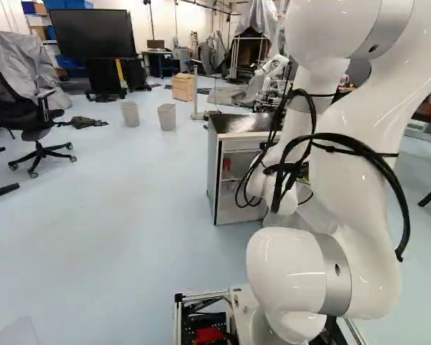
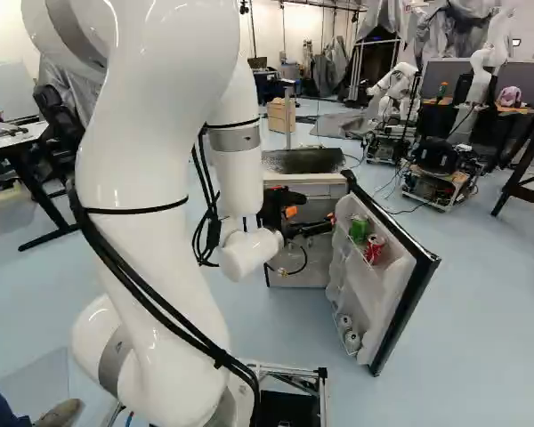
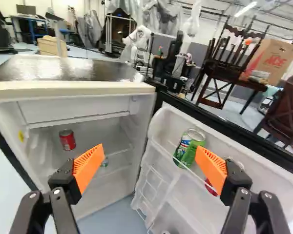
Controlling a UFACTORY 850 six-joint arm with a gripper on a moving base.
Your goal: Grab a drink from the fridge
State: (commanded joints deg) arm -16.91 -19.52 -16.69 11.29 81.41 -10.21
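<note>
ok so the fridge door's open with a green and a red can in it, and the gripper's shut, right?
Not shut: the wrist view shows the gripper open. The fridge door is open, holding the green can and red can.

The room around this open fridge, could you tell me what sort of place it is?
Probably a robotics lab: another robot arm, a large screen and draped grey sheeting.

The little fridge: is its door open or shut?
Open: the door swings out from the fridge, showing a green can in its rack and a red can inside.
</note>
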